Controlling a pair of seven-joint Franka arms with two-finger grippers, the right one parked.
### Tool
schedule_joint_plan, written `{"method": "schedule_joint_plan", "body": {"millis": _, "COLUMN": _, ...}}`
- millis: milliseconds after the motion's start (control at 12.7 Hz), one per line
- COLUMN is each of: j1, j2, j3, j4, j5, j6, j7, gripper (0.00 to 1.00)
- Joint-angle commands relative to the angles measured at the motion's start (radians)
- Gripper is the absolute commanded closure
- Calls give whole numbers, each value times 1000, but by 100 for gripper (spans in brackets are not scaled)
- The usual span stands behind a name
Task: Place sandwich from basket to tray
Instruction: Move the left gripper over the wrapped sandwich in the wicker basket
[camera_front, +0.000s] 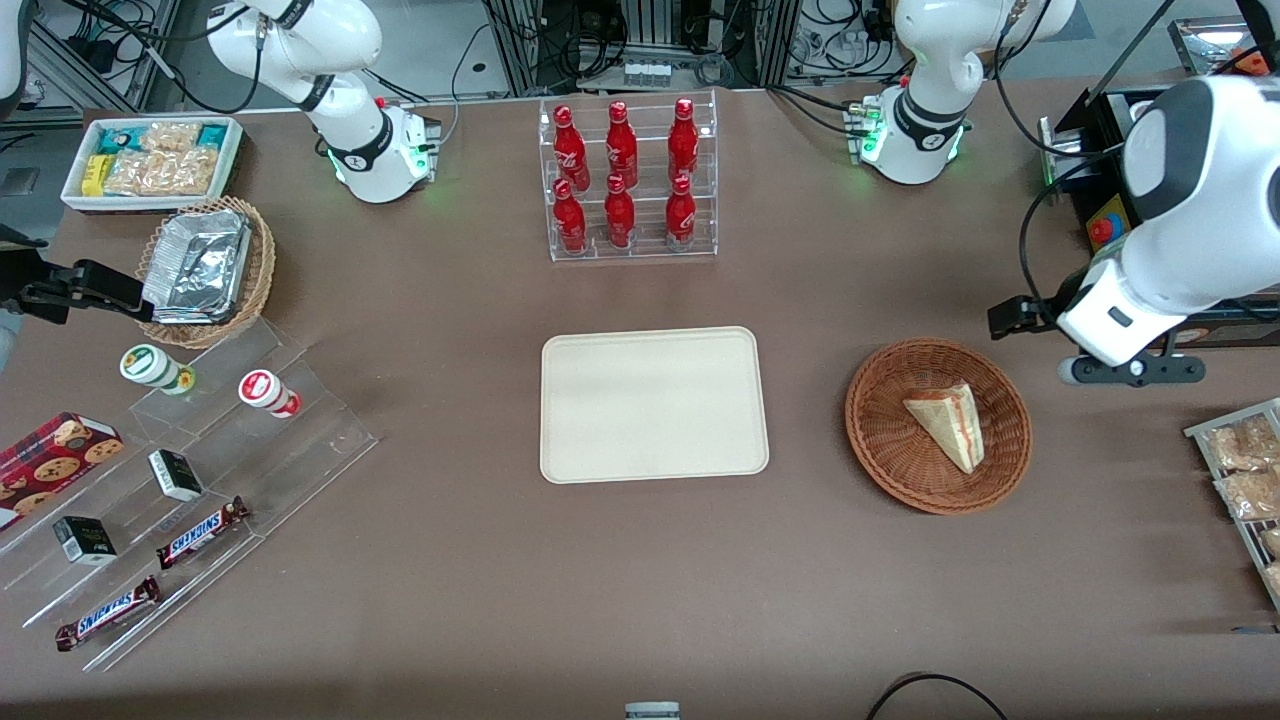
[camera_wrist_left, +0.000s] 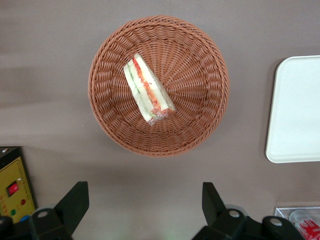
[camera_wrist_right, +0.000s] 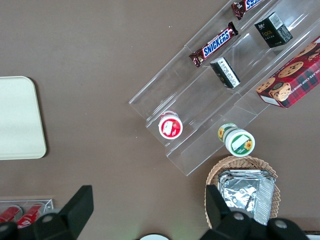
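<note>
- The sandwich (camera_front: 948, 424) lay inside the round reddish-brown wicker basket (camera_front: 880, 440), resting on the woven bottom toward the side nearest the working arm, with its layered red-orange and green edge facing up in the left wrist view (camera_wrist_left: 148, 90).
- The basket (camera_wrist_left: 200, 125) sat on the brown table (camera_front: 640, 580), well apart from the tray (camera_front: 654, 404) and toward the working arm's end of the table.
- The tray was bare and lay flat near the table's middle, nearer to the front camera than the clear rack of red bottles (camera_front: 627, 178); two rounded corners of it showed in the left wrist view (camera_wrist_left: 295, 107).
- The left arm's gripper (camera_wrist_left: 145, 210) hung above the table just beside the basket, touching neither the basket nor the sandwich.
- Its two dark fingers (camera_wrist_left: 74, 204) stood wide apart with nothing between them but bare tabletop.
- In the front view the gripper (camera_front: 1130, 370) sat farther from the camera than the basket, toward the working arm's end.
- Toward the parked arm's end stood a lighter wicker basket of foil trays (camera_front: 205, 270), a white bin of snack packets (camera_front: 152, 160) and a stepped clear stand with candy bars (camera_front: 200, 532).
</note>
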Motion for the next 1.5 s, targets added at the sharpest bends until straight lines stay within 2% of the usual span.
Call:
{"method": "schedule_joint_plan", "body": {"millis": 0, "j1": 14, "j2": -20, "j3": -5, "j4": -99, "j5": -15, "j6": 105, "j7": 5, "gripper": 0}}
{"method": "schedule_joint_plan", "body": {"millis": 394, "j1": 14, "j2": -17, "j3": 7, "j4": -282, "j5": -15, "j6": 353, "j7": 3, "gripper": 0}}
{"method": "schedule_joint_plan", "body": {"millis": 709, "j1": 14, "j2": 16, "j3": 20, "j4": -351, "j5": -15, "j6": 495, "j7": -18, "gripper": 0}}
{"method": "schedule_joint_plan", "body": {"millis": 1181, "j1": 11, "j2": 64, "j3": 18, "j4": -351, "j5": -16, "j6": 556, "j7": -386, "gripper": 0}}
{"method": "schedule_joint_plan", "body": {"millis": 1417, "j1": 0, "j2": 104, "j3": 14, "j4": -351, "j5": -9, "j6": 622, "j7": -662, "gripper": 0}}
